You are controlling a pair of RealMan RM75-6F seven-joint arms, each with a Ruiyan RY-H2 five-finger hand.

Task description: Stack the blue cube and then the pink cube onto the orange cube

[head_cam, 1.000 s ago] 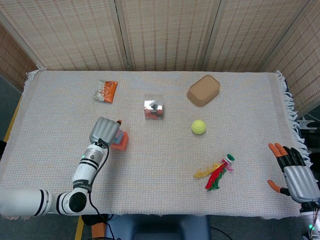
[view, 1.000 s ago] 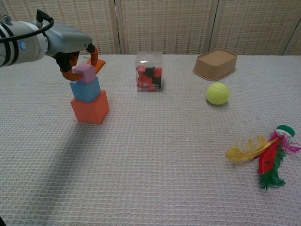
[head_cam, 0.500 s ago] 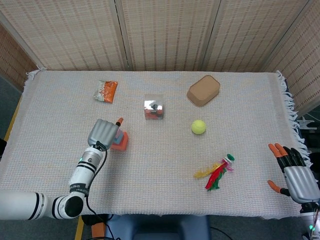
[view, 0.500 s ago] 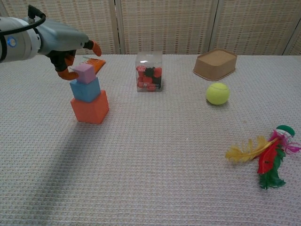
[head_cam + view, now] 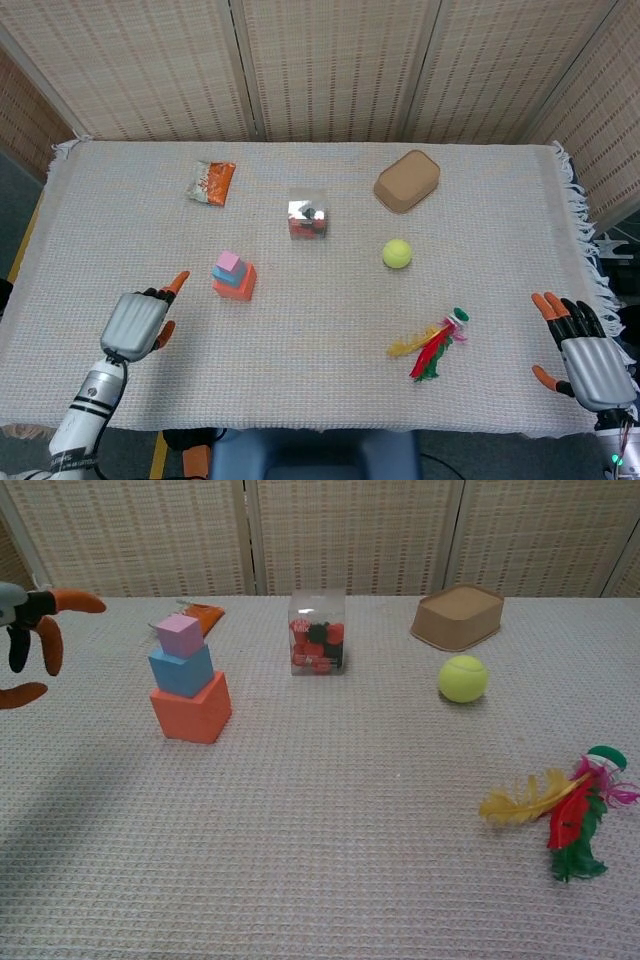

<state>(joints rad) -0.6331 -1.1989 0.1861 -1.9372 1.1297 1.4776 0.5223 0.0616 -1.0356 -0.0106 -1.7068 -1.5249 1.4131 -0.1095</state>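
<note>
Stack complete: pink cube (image 5: pixel 180 635) on blue cube (image 5: pixel 181 670) on orange cube (image 5: pixel 191 708) | left hand (image 5: pixel 136 323) empty, fingers spread, at tower's 8 o'clock; right hand (image 5: pixel 588 360) empty, spread | retreat wide, clear of tower.

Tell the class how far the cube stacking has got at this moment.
Done: the blue cube sits on the orange cube, and the pink cube tops it. In hand: nothing; the left hand is open and clear of the stack, the right hand open at the table's edge. Left: nothing visible.

Woven screens (image 5: pixel 330 65) behind cloth-covered table (image 5: pixel 330 330)
</note>
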